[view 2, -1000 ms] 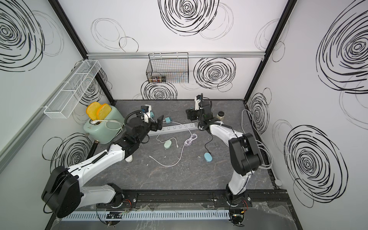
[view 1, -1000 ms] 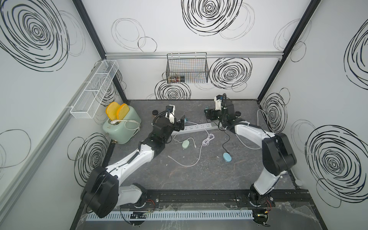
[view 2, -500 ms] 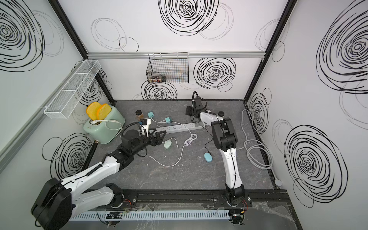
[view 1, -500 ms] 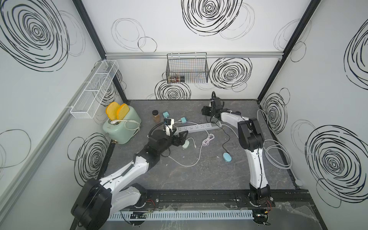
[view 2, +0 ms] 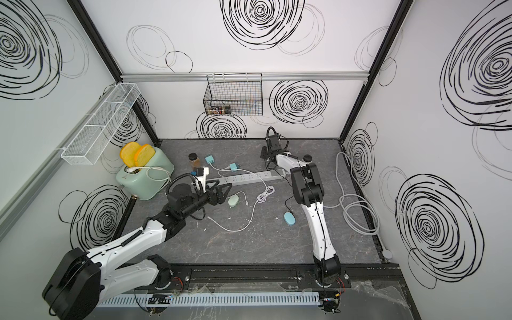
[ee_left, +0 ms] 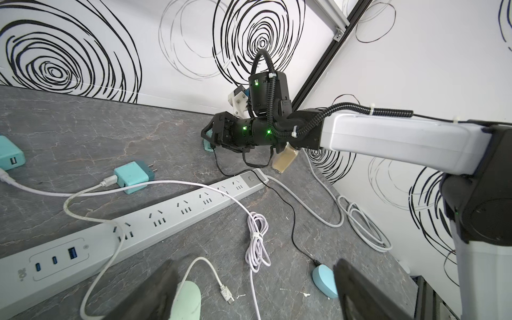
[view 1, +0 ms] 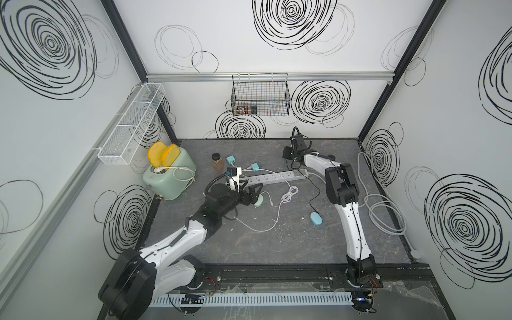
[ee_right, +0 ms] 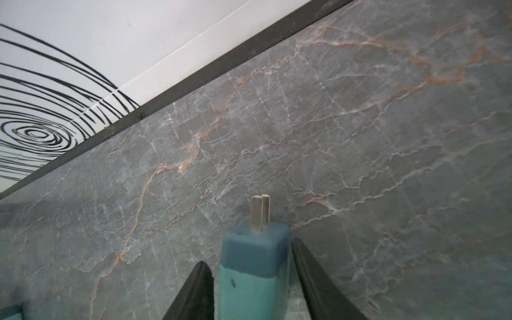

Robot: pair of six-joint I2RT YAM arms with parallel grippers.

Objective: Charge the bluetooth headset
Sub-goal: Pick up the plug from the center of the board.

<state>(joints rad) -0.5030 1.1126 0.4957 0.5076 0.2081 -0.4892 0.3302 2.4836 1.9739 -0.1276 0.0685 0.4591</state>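
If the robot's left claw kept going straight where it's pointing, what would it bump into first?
Probably the mint-green case, lying right by one fingertip of the open left gripper. The loose end of its short white cable comes just after. How high the gripper hangs is hard to tell.

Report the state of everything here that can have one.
Left gripper, open at the green case.
Right gripper, fingers flank a teal adapter, grip unclear.
Power strip, visible sockets empty.
Second teal adapter, lying unplugged, white cable attached.
Toaster, two slices raised.
Jar, upright, lidded.
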